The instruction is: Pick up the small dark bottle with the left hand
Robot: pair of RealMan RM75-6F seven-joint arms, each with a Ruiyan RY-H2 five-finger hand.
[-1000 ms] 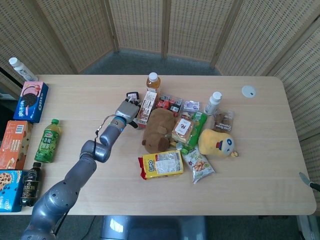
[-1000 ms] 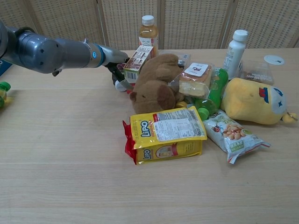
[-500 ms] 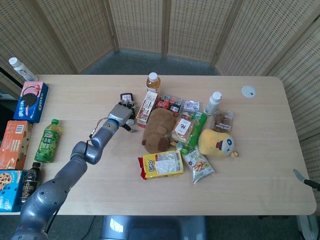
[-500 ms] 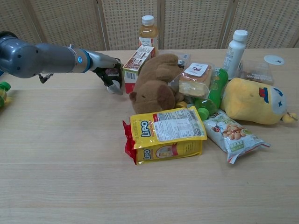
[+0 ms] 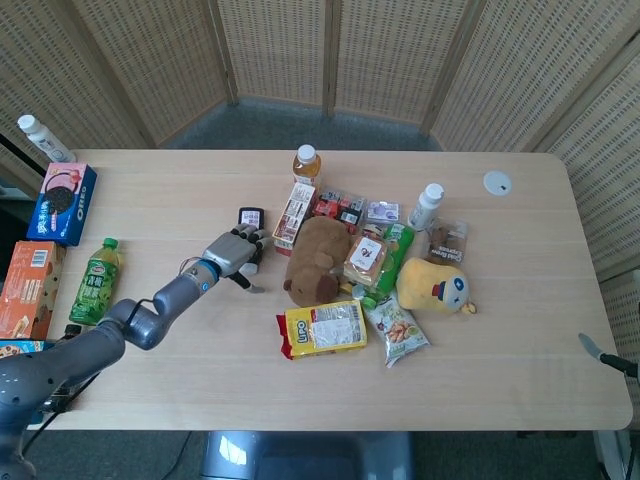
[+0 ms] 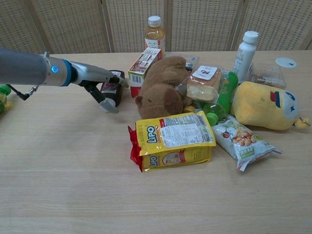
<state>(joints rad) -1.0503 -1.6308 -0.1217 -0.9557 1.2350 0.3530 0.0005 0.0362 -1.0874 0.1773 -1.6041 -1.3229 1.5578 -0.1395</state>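
The small dark bottle (image 5: 250, 218) (image 6: 111, 89) with a maroon label is just left of the red and white carton (image 5: 295, 212), low over the table. My left hand (image 5: 233, 251) (image 6: 99, 90) grips it, with the fingers (image 6: 108, 104) wrapped around its front, and the arm reaches in from the left. In the chest view the hand covers much of the bottle. Only a thin dark sliver of my right hand (image 5: 603, 358) shows at the right edge of the head view, too little to tell how it stands.
A pile lies right of the bottle: juice bottle (image 5: 306, 165), brown plush (image 5: 315, 260), yellow snack bag (image 5: 322, 328), yellow plush (image 5: 435, 285), white bottle (image 5: 427, 205). Along the left edge are an Oreo box (image 5: 62, 203), a green bottle (image 5: 95, 282) and an orange box (image 5: 30, 290).
My left hand has drawn back toward me and to the left, away from the carton, carrying the dark bottle along. The sliver at the right edge has crept leftward.
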